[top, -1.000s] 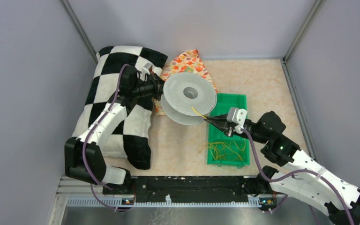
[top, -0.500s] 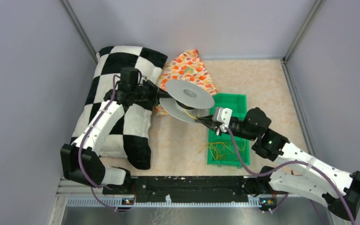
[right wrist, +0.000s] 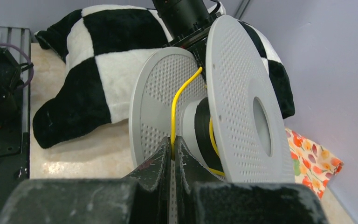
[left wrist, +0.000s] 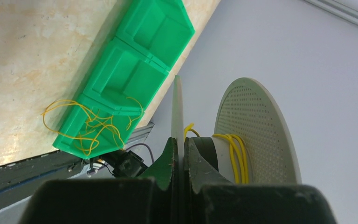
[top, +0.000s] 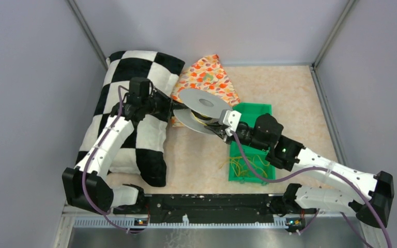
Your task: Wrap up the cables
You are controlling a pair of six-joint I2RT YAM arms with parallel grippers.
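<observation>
A grey perforated spool (top: 207,106) hangs above the table, a few turns of yellow cable (left wrist: 235,156) on its core. My left gripper (top: 173,106) is shut on the rim of one spool flange (left wrist: 177,112). My right gripper (top: 218,127) is shut on the yellow cable (right wrist: 179,100) between the flanges, right at the spool (right wrist: 242,100). The rest of the yellow cable (top: 248,166) lies in loose loops in the near end of a green tray (top: 261,111); it also shows in the left wrist view (left wrist: 91,123).
A black-and-white checked cushion (top: 119,103) lies at the left under my left arm. A floral cloth (top: 209,72) lies behind the spool. The green tray (left wrist: 154,32) has three compartments. Grey walls enclose the table.
The left gripper has tilted the spool further and drawn it slightly left. The right gripper has moved left and forward with the cable, up to the spool.
</observation>
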